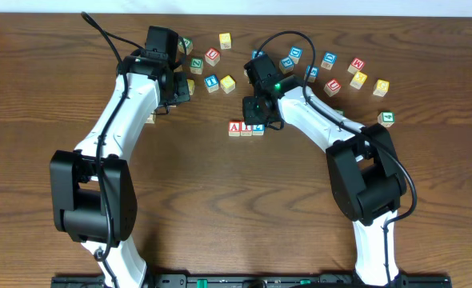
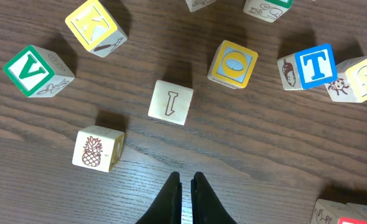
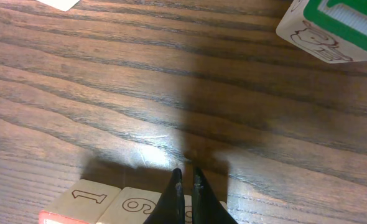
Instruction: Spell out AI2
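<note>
Three blocks stand in a row at the table's middle: a red A block (image 1: 234,127), a red I block (image 1: 246,127) and a blue block (image 1: 258,126). In the right wrist view their side faces show, with outlined 1 (image 3: 78,202) and 9 (image 3: 137,208). My right gripper (image 3: 185,173) is shut and empty, low over bare wood just beyond the row. My left gripper (image 2: 186,179) is shut and empty above bare wood, just short of a plain I block (image 2: 171,102).
Loose letter blocks lie across the back of the table (image 1: 332,68). The left wrist view shows a green V (image 2: 29,70), yellow K (image 2: 93,25), yellow O (image 2: 233,64), blue T (image 2: 314,65) and a pineapple block (image 2: 97,149). A green block (image 3: 333,25) sits beyond the right gripper.
</note>
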